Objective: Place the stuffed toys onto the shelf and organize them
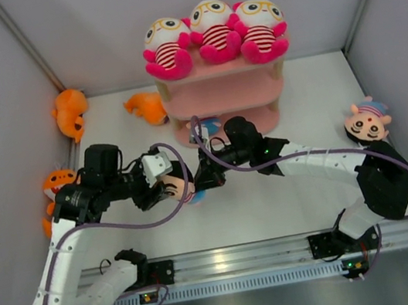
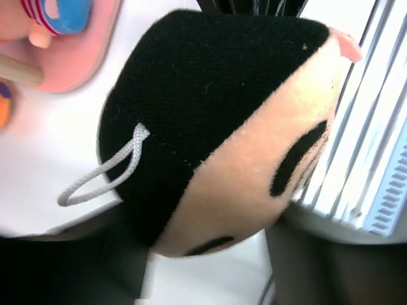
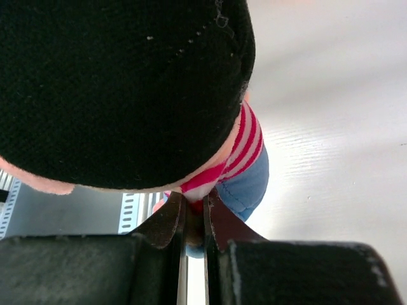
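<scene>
Right in the centre of the top view, the right gripper [image 1: 206, 174] had its fingers pressed together on a fold of the blue-bodied doll [image 1: 184, 187], pinching it just below the red-striped collar in the right wrist view [image 3: 194, 213]. The left gripper [image 1: 164, 184] sat against the doll's black-capped head from the left. That head [image 2: 216, 127] filled the left wrist view, so I could not tell how those fingers stood.

Above them stood the pink shelf [image 1: 226, 95], with 3 white-faced toys [image 1: 214, 32] in a row on its top board. A 2nd doll [image 1: 201, 127] lay on the lowest board, mostly hidden. A 3rd doll [image 1: 367, 123] lay on the table at the right edge. Toward the upper left lay 2 orange sharks [image 1: 70, 112] [image 1: 146, 109], and another shark [image 1: 56, 183] lay at the left edge.
</scene>
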